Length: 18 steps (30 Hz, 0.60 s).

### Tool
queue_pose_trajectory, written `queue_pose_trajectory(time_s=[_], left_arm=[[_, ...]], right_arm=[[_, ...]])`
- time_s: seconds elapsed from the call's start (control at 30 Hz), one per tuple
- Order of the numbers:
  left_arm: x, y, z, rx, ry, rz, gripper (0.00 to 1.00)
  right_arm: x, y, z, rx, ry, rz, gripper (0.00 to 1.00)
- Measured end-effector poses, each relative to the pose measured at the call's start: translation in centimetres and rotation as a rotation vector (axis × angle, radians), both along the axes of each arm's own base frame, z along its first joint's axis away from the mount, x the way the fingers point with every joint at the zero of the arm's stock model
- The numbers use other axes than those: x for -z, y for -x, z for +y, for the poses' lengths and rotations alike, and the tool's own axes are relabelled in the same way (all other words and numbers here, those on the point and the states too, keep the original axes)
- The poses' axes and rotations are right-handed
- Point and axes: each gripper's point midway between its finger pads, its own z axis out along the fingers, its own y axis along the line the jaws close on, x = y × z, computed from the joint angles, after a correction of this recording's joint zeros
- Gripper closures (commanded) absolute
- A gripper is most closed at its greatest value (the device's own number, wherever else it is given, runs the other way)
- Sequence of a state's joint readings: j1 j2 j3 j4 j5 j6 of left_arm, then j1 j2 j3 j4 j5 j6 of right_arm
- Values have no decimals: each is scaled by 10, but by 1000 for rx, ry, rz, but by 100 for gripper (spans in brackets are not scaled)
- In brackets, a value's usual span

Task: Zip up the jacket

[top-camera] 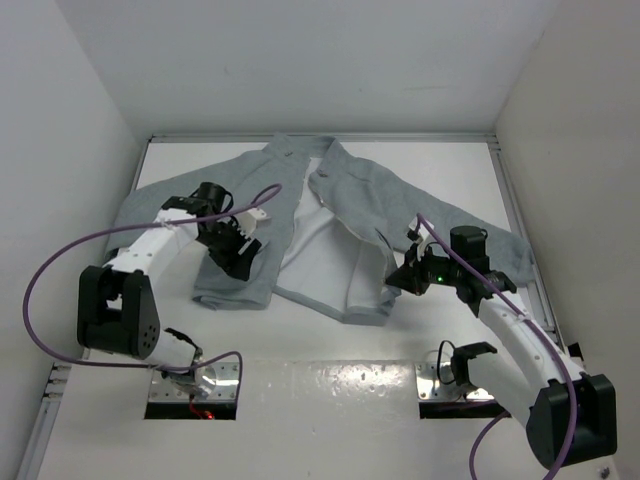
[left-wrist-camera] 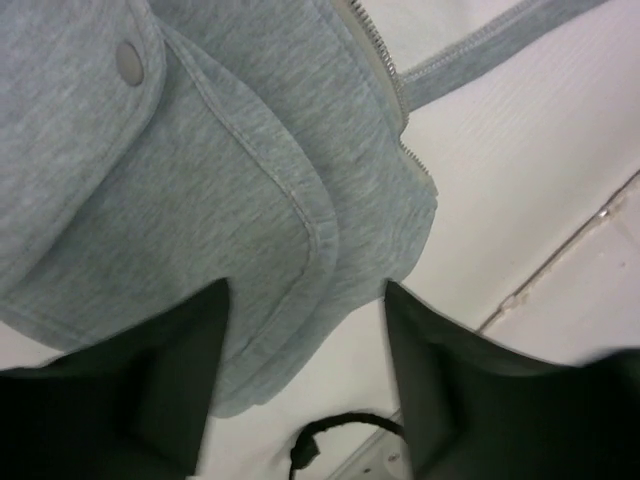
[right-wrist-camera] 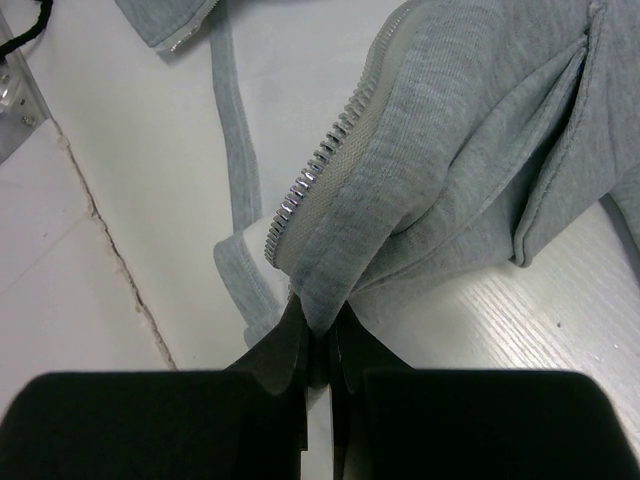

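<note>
Right pincer [right-wrist-camera: 320, 345] pinched shut on hem [right-wrist-camera: 335, 285] of jacket [top-camera: 350, 190], low in frame. Left pincer [left-wrist-camera: 305, 300] half open above jacket front, holding nothing. Jacket spread open mid-frame on surface [top-camera: 300, 335]. Could miss thin cloth; could tug zipper [right-wrist-camera: 320, 165] sides apart.

No text, label, brand, number or sign can be read in any of the three views. The jacket [top-camera: 370, 195] shows no readable tag. The round snap [left-wrist-camera: 128, 62] on its pocket flap [left-wrist-camera: 60, 120] is too small to show any marking.
</note>
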State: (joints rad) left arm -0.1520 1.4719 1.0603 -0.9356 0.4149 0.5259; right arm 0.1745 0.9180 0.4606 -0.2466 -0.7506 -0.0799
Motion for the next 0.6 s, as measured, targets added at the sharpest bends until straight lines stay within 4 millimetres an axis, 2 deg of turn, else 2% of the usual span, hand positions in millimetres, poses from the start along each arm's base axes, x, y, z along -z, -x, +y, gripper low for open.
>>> queue_pose_trajectory(time_s=[0.1,0.2,0.27,0.33,0.5,0.6], left_arm=[[-7,4,-7,19,1,-41,27],[-11,16,-24,81,-6,-89,29],[-10,20,-34,106,-24,-108,36],[-5,18,-40,103,-49,-120,38],[13,0,-28,9,-136,-132,40],[16,-11,-20,-30,-172,-160,43]], right_arm=[[0,0,1,-3,-2,-2,100],[-1,1,2,-8,-2,-2,100],[-1,1,2,-12,-3,-1,100],[0,2,4,-18,-4,-1,100],[0,3,5,-24,-3,2,100],[1,3,5,-24,-3,3,100]])
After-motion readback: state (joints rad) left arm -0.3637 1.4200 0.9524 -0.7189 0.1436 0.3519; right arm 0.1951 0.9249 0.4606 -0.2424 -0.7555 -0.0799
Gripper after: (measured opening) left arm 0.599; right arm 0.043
